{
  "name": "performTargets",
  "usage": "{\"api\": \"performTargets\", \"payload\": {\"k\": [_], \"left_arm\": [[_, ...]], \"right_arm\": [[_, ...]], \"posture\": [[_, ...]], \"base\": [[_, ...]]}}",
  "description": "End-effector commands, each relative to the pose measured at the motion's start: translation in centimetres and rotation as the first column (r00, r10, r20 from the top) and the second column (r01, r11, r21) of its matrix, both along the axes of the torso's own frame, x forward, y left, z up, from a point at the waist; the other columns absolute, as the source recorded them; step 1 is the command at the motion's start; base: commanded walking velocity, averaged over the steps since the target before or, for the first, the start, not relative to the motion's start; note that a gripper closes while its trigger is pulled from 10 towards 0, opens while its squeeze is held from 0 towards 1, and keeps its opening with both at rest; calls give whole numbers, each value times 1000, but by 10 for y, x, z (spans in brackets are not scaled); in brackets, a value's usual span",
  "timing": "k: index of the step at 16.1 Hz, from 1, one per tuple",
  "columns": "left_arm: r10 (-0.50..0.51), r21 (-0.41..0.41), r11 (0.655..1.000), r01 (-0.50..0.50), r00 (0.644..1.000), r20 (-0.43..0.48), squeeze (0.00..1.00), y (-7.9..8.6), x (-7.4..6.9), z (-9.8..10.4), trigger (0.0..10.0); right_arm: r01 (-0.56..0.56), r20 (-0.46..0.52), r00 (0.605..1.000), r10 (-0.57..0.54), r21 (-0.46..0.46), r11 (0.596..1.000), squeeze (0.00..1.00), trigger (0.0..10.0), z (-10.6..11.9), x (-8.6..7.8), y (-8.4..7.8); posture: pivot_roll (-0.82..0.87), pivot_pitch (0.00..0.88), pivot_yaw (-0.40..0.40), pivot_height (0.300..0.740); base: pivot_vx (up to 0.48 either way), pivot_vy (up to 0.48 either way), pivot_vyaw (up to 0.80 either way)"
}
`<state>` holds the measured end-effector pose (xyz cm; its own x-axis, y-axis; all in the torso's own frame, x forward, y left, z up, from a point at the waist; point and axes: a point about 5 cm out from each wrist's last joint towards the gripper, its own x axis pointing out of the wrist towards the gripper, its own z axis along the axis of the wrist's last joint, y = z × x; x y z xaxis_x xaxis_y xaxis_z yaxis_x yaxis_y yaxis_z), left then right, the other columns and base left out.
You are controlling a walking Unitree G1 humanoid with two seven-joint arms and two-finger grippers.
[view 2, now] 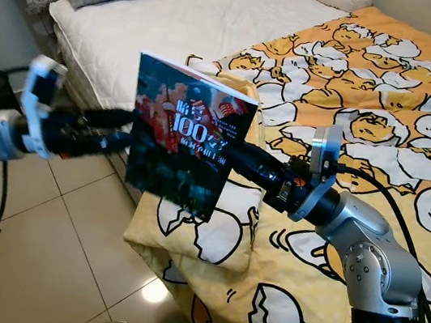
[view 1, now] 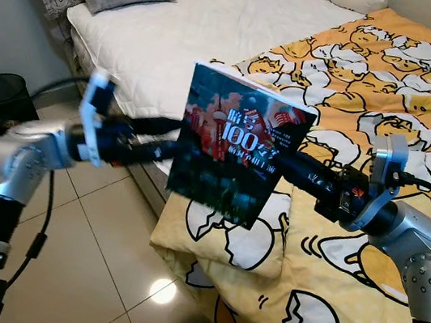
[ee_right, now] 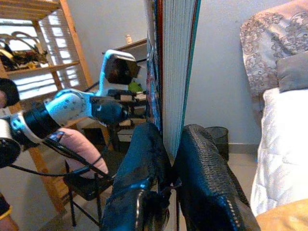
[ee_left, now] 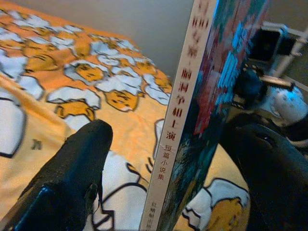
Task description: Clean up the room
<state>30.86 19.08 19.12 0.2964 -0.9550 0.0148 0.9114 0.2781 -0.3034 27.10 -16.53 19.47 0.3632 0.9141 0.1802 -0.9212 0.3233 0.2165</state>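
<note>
book (view 1: pixel 237 153): upright in the air above the bed's (view 1: pixel 221 23) edge and duck-print quilt (view 1: pixel 364 259), cover toward the head camera
right gripper (ee_right: pixel 168 159): 2 fingers clamped on the page edge
left gripper (ee_left: pixel 168 159): fingers apart, straddling the spine, 1 each side, not visibly touching
key relation: long axis vertical; both arms reach it, the right carries it, judged mid-handover
bin (view 1: pixel 0 95): on floor, left

A glossy paper cover is seen on the book (view 1: pixel 234 150), w/ matt page edges. Soft printed cloth is shown on the duvet (view 1: pixel 392 83); the mattress (view 1: pixel 212 30) is quilted. Floor tiles (view 1: pixel 94 257) are polished, reflective. Gripper fingers (ee_right: pixel 144 163) are textured black rubber/plastic.
</note>
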Motion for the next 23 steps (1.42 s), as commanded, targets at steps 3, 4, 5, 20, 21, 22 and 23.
{"api": "performTargets", "payload": {"k": [3,4,5,20,21,22,23], "left_arm": [[-59,16,998,59,998,5,0,-4,4,6,0],[-62,10,998,62,998,6,0,-4,4,7,0],[-66,10,998,66,998,6,0,-4,4,7,0],[-131,11,991,132,991,-30,0,-7,-2,-2,0],[-133,12,991,134,991,-32,0,-7,-2,-2,0],[-135,13,991,135,990,-34,0,-6,-2,-3,0],[-135,15,991,136,990,-37,0,-6,-2,-3,0]], "right_arm": [[-56,59,997,54,28,998,0,0,15,-1,8],[-57,59,997,55,30,998,0,0,15,-1,8],[-58,58,997,56,31,998,0,0,16,-1,8],[-160,23,987,159,52,986,0,0,15,-7,19],[-164,22,986,163,54,985,0,0,15,-7,20],[-167,21,986,166,56,984,0,0,14,-7,21],[-167,20,986,166,58,984,0,0,14,-7,21]], "posture": [[-2,0,58,740],[-2,0,59,740],[-4,0,60,740],[-4,0,50,740],[-4,0,51,740],[-4,0,51,740],[-3,0,50,740]], "base": [[0,0,0],[0,0,0],[0,0,0],[0,0,0],[0,0,0],[0,0,0],[0,0,0]]}}
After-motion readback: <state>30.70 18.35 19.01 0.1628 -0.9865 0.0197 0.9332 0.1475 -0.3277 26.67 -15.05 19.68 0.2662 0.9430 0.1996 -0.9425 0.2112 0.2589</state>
